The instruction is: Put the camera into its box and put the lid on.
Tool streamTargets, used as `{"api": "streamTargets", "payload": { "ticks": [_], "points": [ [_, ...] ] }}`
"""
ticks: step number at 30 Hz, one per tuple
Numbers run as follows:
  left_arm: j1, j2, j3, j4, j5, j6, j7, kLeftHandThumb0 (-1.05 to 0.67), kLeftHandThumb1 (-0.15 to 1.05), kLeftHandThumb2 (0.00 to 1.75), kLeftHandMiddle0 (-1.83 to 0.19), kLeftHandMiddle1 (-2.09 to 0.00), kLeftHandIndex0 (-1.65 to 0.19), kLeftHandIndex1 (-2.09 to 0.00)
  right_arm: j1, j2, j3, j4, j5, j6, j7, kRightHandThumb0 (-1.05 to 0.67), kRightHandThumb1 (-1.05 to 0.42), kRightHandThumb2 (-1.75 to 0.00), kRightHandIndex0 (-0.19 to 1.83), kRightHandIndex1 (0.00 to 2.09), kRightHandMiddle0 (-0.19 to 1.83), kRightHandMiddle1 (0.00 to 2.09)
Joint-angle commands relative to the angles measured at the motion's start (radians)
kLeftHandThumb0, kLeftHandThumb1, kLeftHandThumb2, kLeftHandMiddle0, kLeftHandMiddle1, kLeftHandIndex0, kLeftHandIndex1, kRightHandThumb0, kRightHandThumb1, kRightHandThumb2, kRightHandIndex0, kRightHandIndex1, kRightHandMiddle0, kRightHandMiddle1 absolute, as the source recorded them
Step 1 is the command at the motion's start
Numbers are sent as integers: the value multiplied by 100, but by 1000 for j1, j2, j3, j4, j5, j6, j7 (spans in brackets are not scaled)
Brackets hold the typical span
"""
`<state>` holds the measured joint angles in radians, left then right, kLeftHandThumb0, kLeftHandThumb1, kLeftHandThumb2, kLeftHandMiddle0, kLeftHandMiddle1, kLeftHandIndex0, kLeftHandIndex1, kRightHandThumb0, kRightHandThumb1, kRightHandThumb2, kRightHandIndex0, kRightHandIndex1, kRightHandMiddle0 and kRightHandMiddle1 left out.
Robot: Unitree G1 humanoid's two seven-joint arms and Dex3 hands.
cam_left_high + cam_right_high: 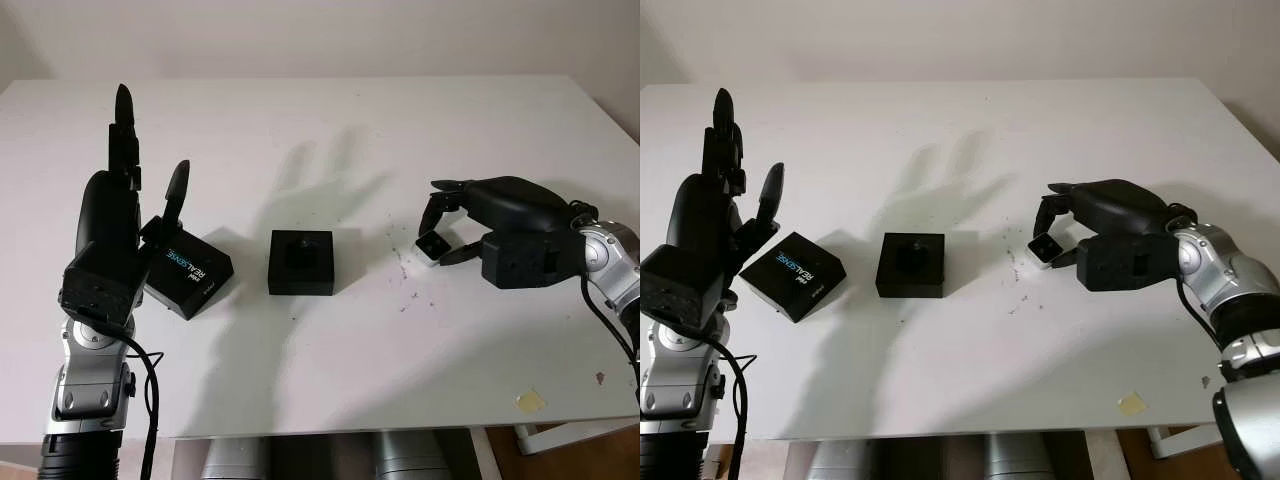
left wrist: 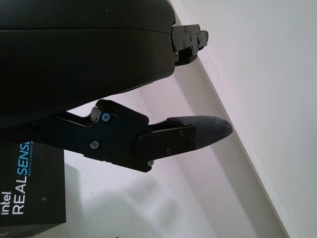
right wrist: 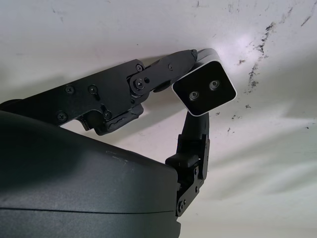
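my right robot hand sits low over the worktop toward its right edge, fingers curled in around the camera. in the right wrist view the small silver body with its dark two-lens face is pinched between one finger on its side and another below it, so i read the grip as closed on the camera. whether it is lifted clear or touching the surface i cannot tell. holding it by the narrow sides keeps the underside free, which should help when i lower it into the box.

the box is open, near the middle of the worktop and well apart from the camera, on the side toward the left edge. its dark insert with a hollow faces up, waiting.

my left robot hand is raised upright near the front left corner, open and holding nothing. just beside it lies the lid, printed with the realsense name, turned at an angle to the box. i judge the left side is parked there so it can take the lid once the camera is seated.
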<state>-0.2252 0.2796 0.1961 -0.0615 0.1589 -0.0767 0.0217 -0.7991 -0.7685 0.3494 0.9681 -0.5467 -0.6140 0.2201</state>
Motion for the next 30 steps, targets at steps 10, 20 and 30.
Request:
{"api": "streamTargets", "payload": {
  "ticks": [10, 20, 30],
  "points": [
    [8, 5, -5, 0, 13, -5, 13, -56, 105, 56, 14, -5, 15, -5, 12, 20, -38, 10, 62, 17, 57, -44, -93, -5, 18, 5, 46, 124],
    [13, 10, -2, -8, 16, 11, 10, -59, 105, 55, 13, -6, 15, -5, 36, 32, -51, -1, 82, 12, 52, -42, -95, -6, 19, 6, 40, 134],
    [7, 20, 1, -1, 11, 3, 3, -59, 105, 55, 13, -5, 15, -5, 48, 38, -49, -6, 77, 5, 30, -42, -97, -6, 21, 6, 35, 140]
  ]
}}
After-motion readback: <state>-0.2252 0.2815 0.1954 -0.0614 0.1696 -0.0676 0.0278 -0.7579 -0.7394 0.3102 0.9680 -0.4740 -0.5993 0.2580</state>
